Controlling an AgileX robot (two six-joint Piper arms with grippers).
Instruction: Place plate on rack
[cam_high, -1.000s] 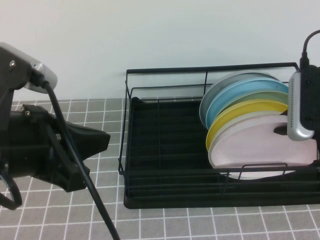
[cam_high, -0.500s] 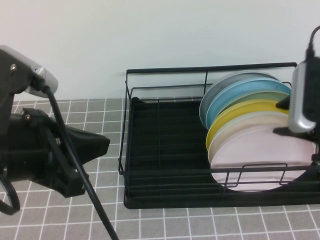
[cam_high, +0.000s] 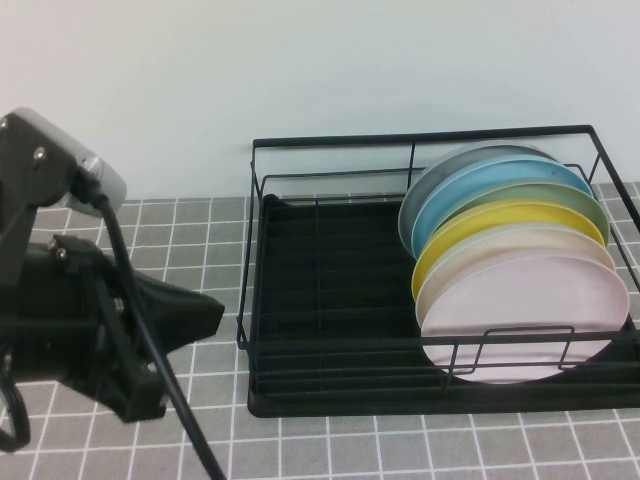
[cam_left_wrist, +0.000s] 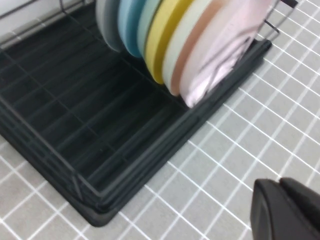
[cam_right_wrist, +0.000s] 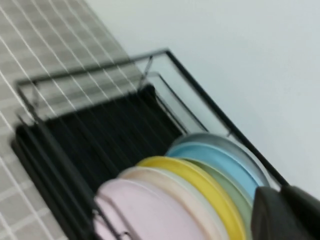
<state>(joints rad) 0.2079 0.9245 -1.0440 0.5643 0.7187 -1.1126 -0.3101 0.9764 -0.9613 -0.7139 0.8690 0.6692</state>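
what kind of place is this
Likely a mock kitchen counter for robot tests: a black dish rack with the pink plate on grey tiles; left gripper parked, right gripper off to the right of the rack.

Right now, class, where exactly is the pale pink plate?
In the high view the pink plate stands on edge at the right end of the black rack, frontmost in the row, directly before the off-white plate.

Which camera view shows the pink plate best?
The high view: the pink plate stands frontmost in the rack, face visible. Left wrist view shows it at a slant; right wrist view shows only part, blurred. Both tools are away from it.
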